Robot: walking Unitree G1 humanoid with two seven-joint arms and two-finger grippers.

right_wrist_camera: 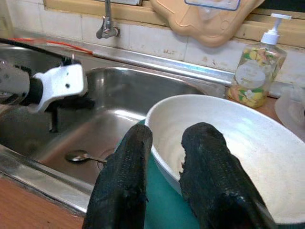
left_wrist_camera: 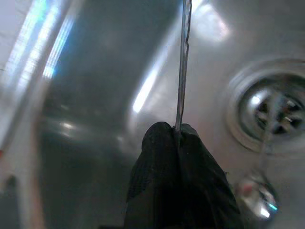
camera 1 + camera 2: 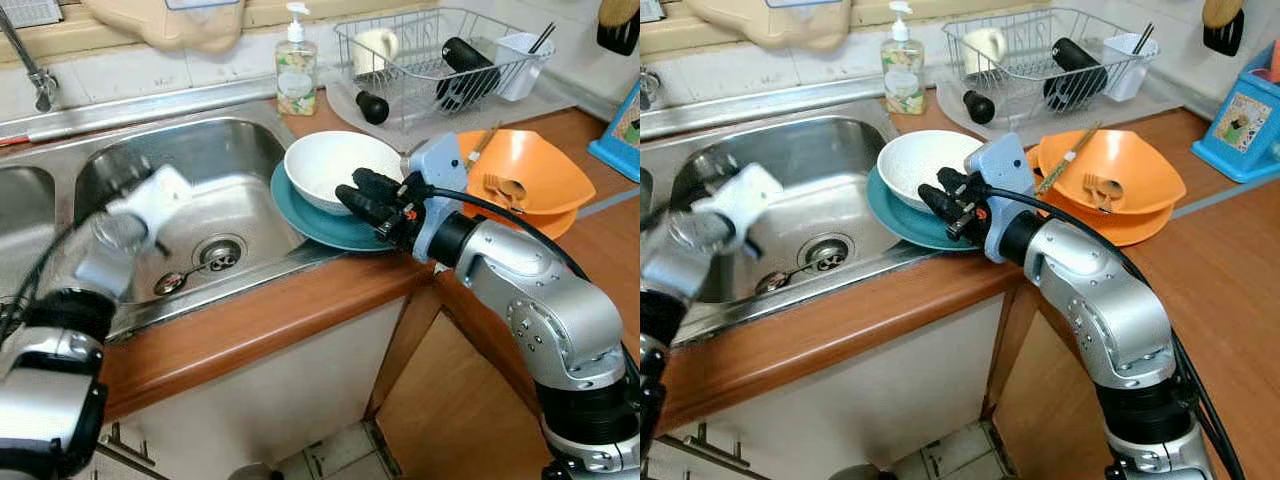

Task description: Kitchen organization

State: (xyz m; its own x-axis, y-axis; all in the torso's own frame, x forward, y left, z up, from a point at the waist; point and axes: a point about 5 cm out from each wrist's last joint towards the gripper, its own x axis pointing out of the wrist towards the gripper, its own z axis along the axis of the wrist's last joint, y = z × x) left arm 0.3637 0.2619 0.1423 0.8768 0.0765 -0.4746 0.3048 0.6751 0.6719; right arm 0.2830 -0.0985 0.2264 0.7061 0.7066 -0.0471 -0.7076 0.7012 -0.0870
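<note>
Wooden bench [image 3: 300, 300], steel sink [image 3: 215, 160] on the left: my left gripper [image 2: 177, 138] is pinching a thin piece of metal cutlery over it, while my right gripper [image 1: 164, 138] jaws are straddling the white bowl [image 3: 335, 168] rim on the teal plate [image 3: 325, 225].

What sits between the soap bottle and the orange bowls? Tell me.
In the left eye view, the wire dish rack on its mat lies between soap bottle and orange bowls, with a black bottle beside it.

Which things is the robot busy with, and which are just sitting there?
Busy with: white bowl, its rim between the open right gripper fingers; teal plate under it; what looks like a thin piece of metal cutlery, pinched by the left gripper in the sink.

Just sitting: spoon by the drain, soap bottle, dish rack, orange bowls.
</note>
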